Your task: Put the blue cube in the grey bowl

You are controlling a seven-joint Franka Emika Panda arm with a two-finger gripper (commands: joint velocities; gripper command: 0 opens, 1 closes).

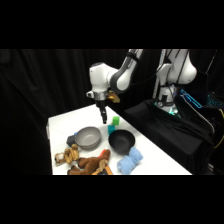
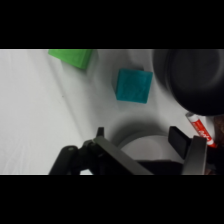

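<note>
Side and wrist views, blue-cube-to-grey-bowl task, early stage.

Gripper [image 1: 104, 120] hanging above the table [image 1: 60, 122], between the grey bowl [image 1: 88, 137] and the cube pair behind the black bowl [image 1: 121, 141]. Fingers [image 2: 180, 137] standing apart, nothing lying between them; gap showing only a grey curved rim [image 2: 142, 137], judged to be the grey bowl's edge.

Blue cube [image 2: 134, 85] resting flat on the table [image 2: 35, 115], ahead of the open fingers and apart from them, just beside the black bowl [image 2: 192, 75]. Green cube [image 2: 74, 56] sitting near it, at the wrist view's top edge. In the side view, blue cube [image 1: 111, 128] showing just below the green cube [image 1: 116, 120], close behind the black bowl's far rim.

Grey bowl lying empty as far as visible. Plush toys [image 1: 82, 160] and light-blue cloth lump [image 1: 130, 161] lying at the table's near edge, clear of the work.

Progress, as a judgement: nothing yet grasped, nothing yet delivered. Remaining: centring over the blue cube, descending, closing, lifting, carrying to the grey bowl, releasing. Green cube and black bowl's rim crowding the approach.
</note>
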